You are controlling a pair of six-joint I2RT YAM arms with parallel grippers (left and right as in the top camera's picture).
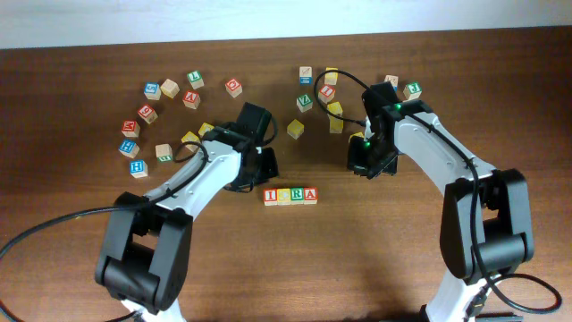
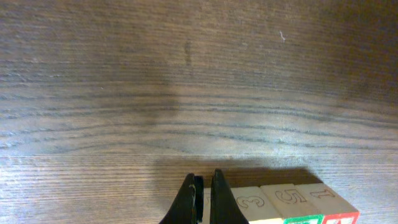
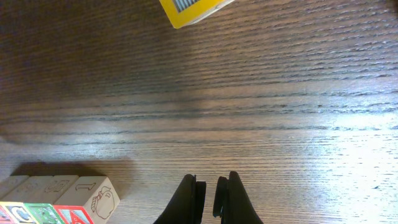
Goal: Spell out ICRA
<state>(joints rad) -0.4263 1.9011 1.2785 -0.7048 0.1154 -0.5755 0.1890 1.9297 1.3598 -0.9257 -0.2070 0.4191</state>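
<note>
Left hand (image 2: pixel 203 186) likely hides part of block row (image 2: pixel 283 199).

block row (image 2: pixel 283 200) cut off low in wrist views, yellow block (image 3: pixel 193 9) beyond block row clipped, scattered blocks (image 1: pixel 170 88) unreadable

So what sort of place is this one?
Likely a robotics lab bench: a wooden table against a plain wall, a left arm and right arm, loose alphabet blocks, plus a row spelling ICRA.
</note>
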